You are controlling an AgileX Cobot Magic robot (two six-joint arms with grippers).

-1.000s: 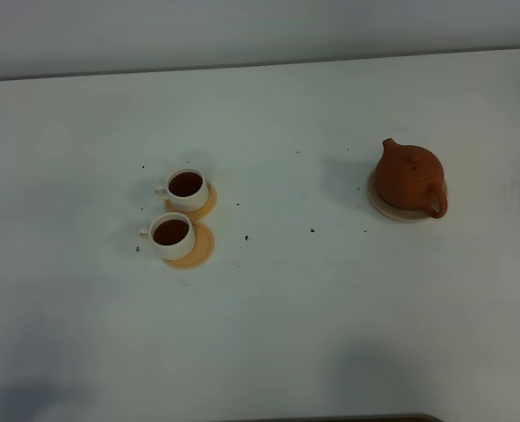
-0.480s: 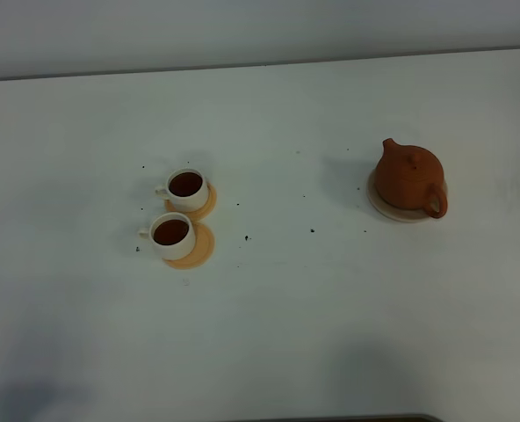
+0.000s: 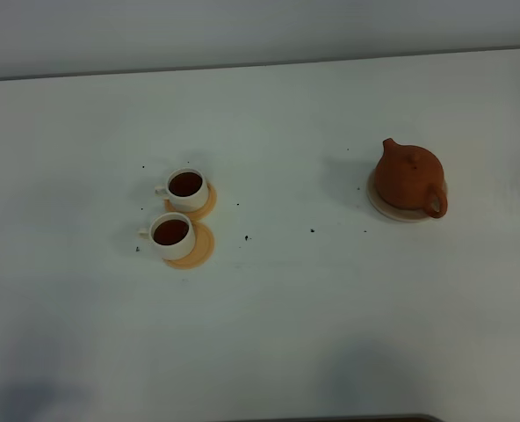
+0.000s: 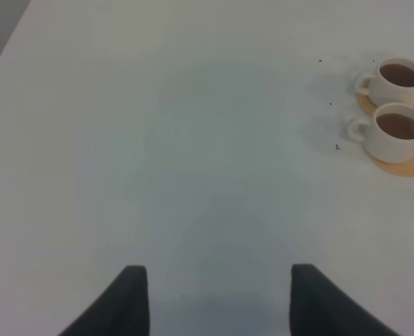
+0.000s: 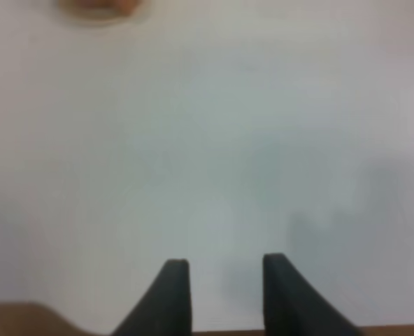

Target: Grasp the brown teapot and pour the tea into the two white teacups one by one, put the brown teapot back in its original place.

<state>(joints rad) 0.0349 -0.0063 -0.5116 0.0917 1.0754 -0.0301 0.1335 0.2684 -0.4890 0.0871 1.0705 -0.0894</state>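
Wrist views show our left gripper (image 4: 212, 297) wide and right gripper (image 5: 226, 290) narrower, both empty; farther off, the two white teacups (image 3: 179, 212) hold tea and the brown teapot (image 3: 409, 178) sits on its pale coaster (image 3: 383, 206), so we judge the task essentially done.

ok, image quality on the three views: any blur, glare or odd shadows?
Exterior high: sharp enough, soft grey shadows along the near edge of the table, no glare. Left wrist: fairly clear, both white teacups readable, left claw fingers dark and soft. Right wrist: hazy throughout, brown teapot just a smear at the frame edge.
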